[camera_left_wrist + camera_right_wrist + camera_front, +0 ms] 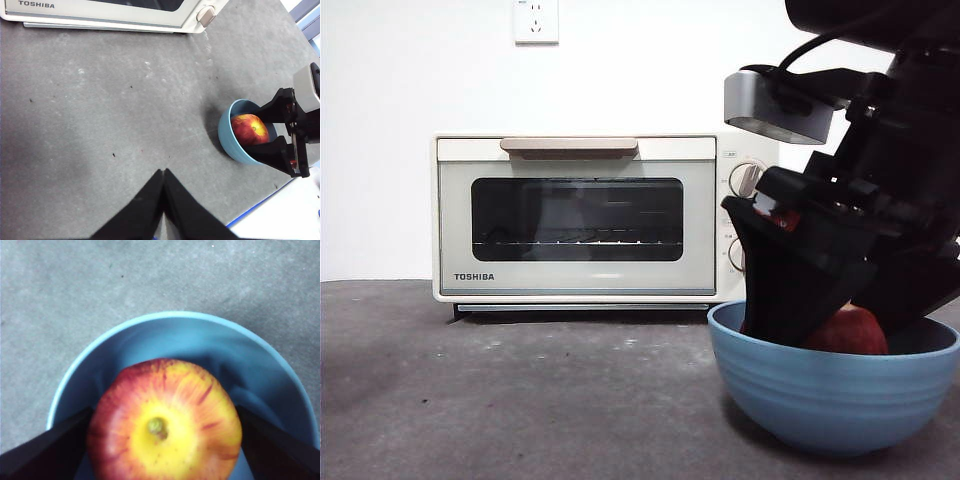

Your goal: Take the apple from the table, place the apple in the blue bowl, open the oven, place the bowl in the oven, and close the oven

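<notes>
The red and yellow apple (165, 425) sits low inside the blue bowl (175, 335), stem dimple facing up. My right gripper (165, 440) reaches down into the bowl, its two jaws pressed against opposite sides of the apple. In the front view the bowl (830, 390) stands at the near right of the table (520, 400) with the apple (850, 332) just showing above its rim. The oven (580, 220) stands behind, door closed. My left gripper (164, 172) hangs shut over bare table, well away from the bowl (226, 135).
A wall with a white socket (536, 20) rises behind the oven. Grey table stretches between the oven's front and the bowl. The table's edge, with a blue strip (260, 207), runs close to the bowl.
</notes>
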Robot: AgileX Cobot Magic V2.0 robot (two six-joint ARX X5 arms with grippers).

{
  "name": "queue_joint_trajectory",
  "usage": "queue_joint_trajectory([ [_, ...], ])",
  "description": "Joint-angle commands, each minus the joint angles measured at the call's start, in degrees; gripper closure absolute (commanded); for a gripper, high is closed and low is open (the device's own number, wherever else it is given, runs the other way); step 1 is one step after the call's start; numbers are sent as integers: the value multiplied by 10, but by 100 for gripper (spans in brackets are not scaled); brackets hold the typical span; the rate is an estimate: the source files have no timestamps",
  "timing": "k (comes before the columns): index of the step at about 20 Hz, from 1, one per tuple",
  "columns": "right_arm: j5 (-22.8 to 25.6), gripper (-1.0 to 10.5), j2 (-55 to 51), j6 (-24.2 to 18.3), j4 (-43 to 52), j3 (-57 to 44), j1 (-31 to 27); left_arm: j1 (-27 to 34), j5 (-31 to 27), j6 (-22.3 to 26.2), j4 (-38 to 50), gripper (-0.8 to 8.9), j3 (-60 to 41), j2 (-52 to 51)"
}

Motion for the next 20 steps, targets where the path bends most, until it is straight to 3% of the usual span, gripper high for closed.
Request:
queue_joint_trajectory([
  [1, 10, 495, -2, 5, -14, 26, 6, -1, 3, -1, 9, 806, 10, 5],
  [6, 76, 496, -51, -24, -96, 100, 5, -2, 3, -17, 57, 806, 10, 31],
  [8, 145, 496, -79, -27, -139, 124, 1, -9, 3, -31, 97, 806, 11, 50],
  [11, 324, 497, -106, -24, -239, 132, -27, -30, -11, -41, 152, 806, 22, 98],
  [12, 332, 497, -108, -21, -269, 132, -43, -38, -20, -42, 169, 806, 29, 116],
  [15, 281, 497, -109, -16, -316, 129, -116, -66, -55, -42, 229, 806, 68, 186],
  [17, 178, 497, -109, -16, -316, 129, -161, -82, -74, -42, 264, 806, 104, 241],
  [20, 80, 497, -109, -19, -308, 124, -201, -99, -107, -27, 299, 806, 162, 323],
])
